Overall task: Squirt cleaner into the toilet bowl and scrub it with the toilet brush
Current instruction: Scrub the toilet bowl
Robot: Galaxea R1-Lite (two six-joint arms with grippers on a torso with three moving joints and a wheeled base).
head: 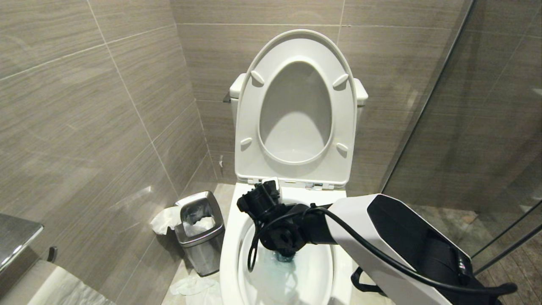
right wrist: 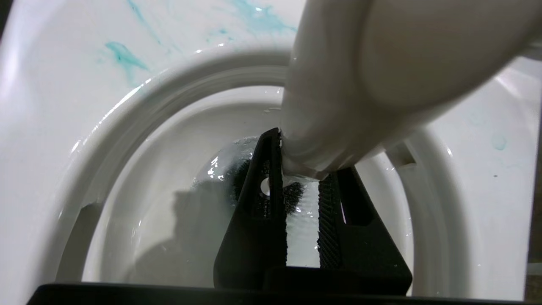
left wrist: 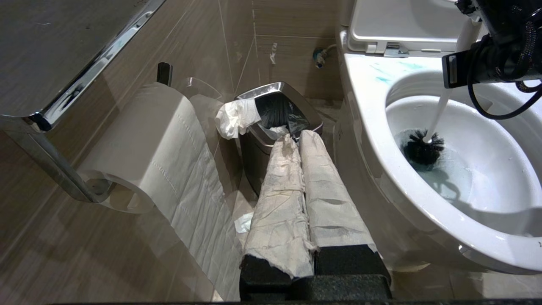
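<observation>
Clearly shown is the scrubbing stage: the right gripper (right wrist: 302, 186), reaching over the large white glossy ceramic toilet bowl (head: 230, 254), is clamped on the long slim white plastic toilet brush (left wrist: 436, 116) around the middle of its length, well below the rounded end. In the left wrist view the handle slopes down into the bowl, and the round black bristle head (left wrist: 421, 148) sits at the edge of the blue-tinted water. Teal streaks of cleaner lie on the rim (right wrist: 123, 57); the cleaner bottle itself appears in no view.

Handling, as judged: the brush is light and its handle stiff, but smooth wet plastic is likely slippery, and a grip some way from the bristles gives the head some leverage against the ribbed finger pads (right wrist: 324, 212). A hold lower on the shaft would probably resist twisting better, though it would bring the fingers nearer the water. The bristles are springy and should yield against the ceramic, which is hard, slick and will not give, so pressing force needs moderation.

The left gripper (left wrist: 302, 190), its two fingers wrapped in crumpled white paper and pressed together, is parked beside the bowl, pointing towards the small steel waste bin (left wrist: 250, 146) and near the white paper roll (left wrist: 161, 127) on its chrome holder.
</observation>
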